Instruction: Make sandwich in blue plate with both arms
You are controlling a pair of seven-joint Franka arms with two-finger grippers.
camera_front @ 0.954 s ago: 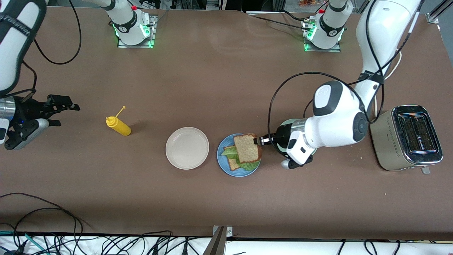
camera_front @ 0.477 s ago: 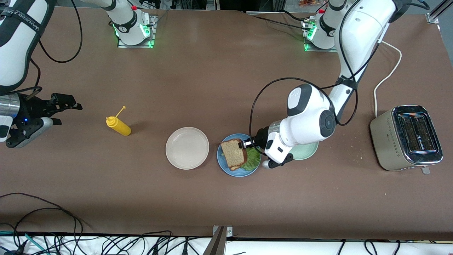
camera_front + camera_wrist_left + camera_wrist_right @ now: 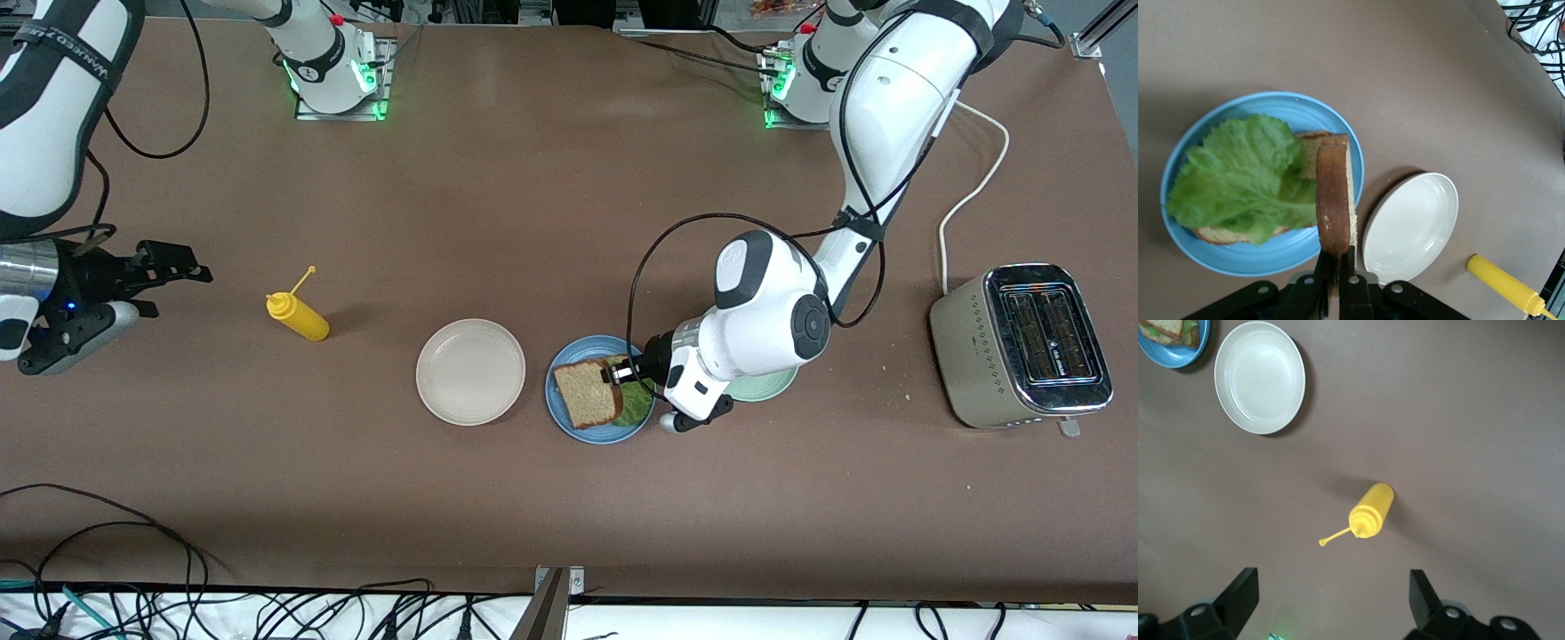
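The blue plate point(image 3: 613, 434) point(image 3: 1275, 248) holds a bottom bread slice point(image 3: 1213, 234) with a green lettuce leaf point(image 3: 637, 408) point(image 3: 1238, 177) lying on it. My left gripper point(image 3: 612, 372) point(image 3: 1338, 257) is shut on the crust edge of a second bread slice point(image 3: 587, 394) point(image 3: 1333, 200). It holds that slice low over the plate, covering most of the lettuce in the front view. In the left wrist view the slice shows edge-on, beside the leaf. My right gripper point(image 3: 173, 267) point(image 3: 1331, 580) waits open at the right arm's end of the table, nothing between its fingers.
A beige-white plate point(image 3: 470, 371) point(image 3: 1259, 377) sits beside the blue plate, toward the right arm's end. A yellow squeeze bottle point(image 3: 298, 316) point(image 3: 1371, 510) lies between it and my right gripper. A pale green plate point(image 3: 766, 388) sits partly under the left arm; a toaster point(image 3: 1022, 345) stands at the left arm's end.
The left arm carried the held slice across the blue plate toward the right arm's end and lowered it over the lettuce. The right gripper drifted only slightly.
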